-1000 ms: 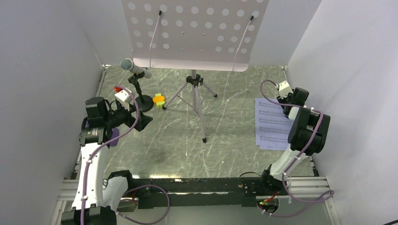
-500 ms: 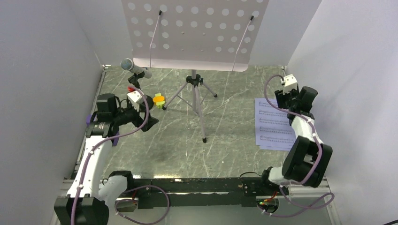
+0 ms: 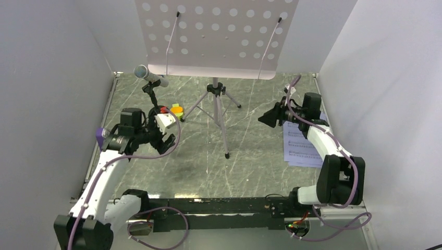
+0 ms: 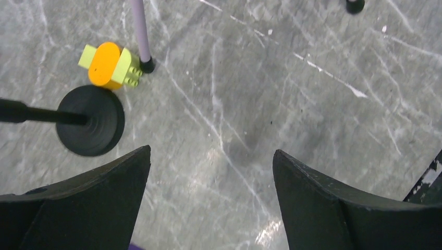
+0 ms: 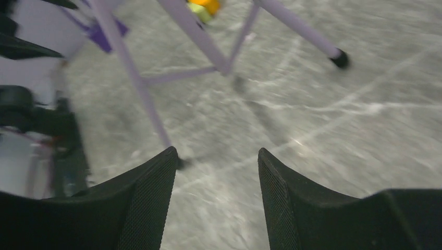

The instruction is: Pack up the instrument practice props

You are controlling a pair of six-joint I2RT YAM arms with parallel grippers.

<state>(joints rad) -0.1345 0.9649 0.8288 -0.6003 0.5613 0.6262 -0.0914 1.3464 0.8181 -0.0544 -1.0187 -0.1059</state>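
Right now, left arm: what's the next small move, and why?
Probably shift the left gripper toward the orange-and-yellow-green block: its fingers are open and empty, and in the wrist view the block sits up-left of their gap, between the microphone stand's base and a tripod foot.

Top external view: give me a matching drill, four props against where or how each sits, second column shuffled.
Column 1
1. microphone
2. small block
3. sheet-music pages
4. music stand

Column 2
a. lying flat, right side
b. upright on tripod legs, centre back
c. beside a tripod foot, left of centre
d. tilted on a black round-base stand, back left

Pairs: 1-d, 2-c, 3-a, 4-b
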